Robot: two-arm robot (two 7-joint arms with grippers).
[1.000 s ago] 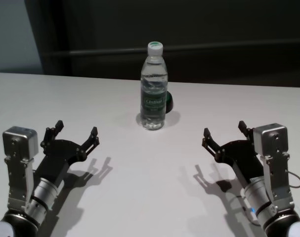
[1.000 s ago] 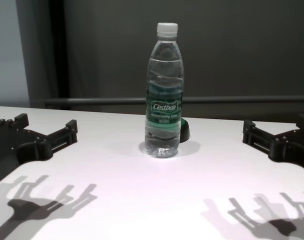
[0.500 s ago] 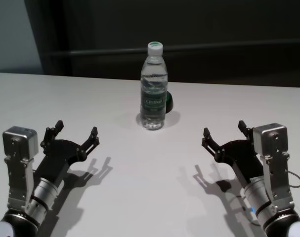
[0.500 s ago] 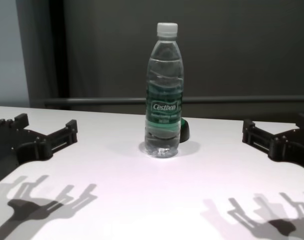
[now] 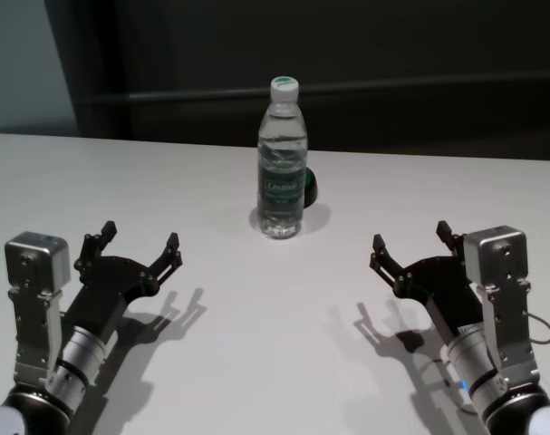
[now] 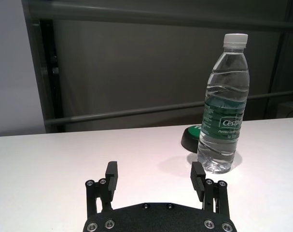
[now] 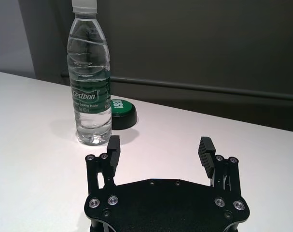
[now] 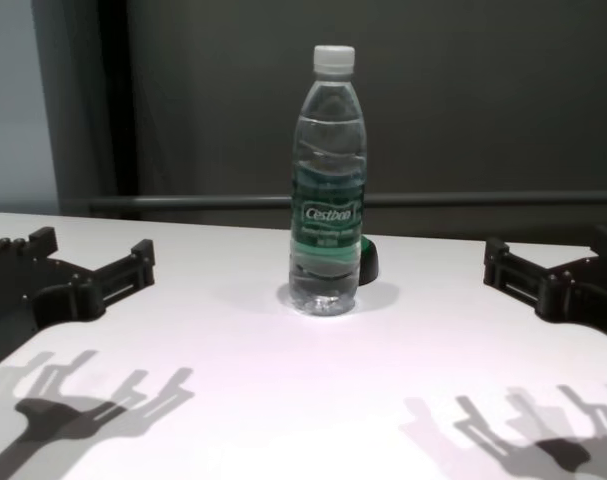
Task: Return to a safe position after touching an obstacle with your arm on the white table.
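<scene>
The water bottle [image 5: 283, 160] stands upright at the upper centre of the head view, on the white counter [image 5: 256, 317], its white cap screwed on and a green "Cestbon" label wrapped round its middle. The clear body shows water filling it nearly up to the neck. Just behind its base and slightly toward the right of the frame sits a small dark rounded object with a green top [image 7: 121, 109], close against the bottle; whether the two touch cannot be told. In the chest view the bottle [image 8: 328, 180] occupies the centre of the frame, with a soft shadow pooled around its foot. The left claw [image 5: 137, 251] hovers low over the counter in the lower left of the head view, its fingers spread wide with nothing between them, well apart from the bottle. The right claw [image 5: 412, 240] sits in the lower right of the same frame, likewise spread wide and empty, also well apart from the bottle. Both claws cast clear shadows on the counter beneath them. In the left wrist view the bottle [image 6: 223, 105] appears beyond the spread black fingers [image 6: 111, 175], and in the right wrist view it [image 7: 90, 75] stands beyond that claw's fingers [image 7: 206, 150].
</scene>
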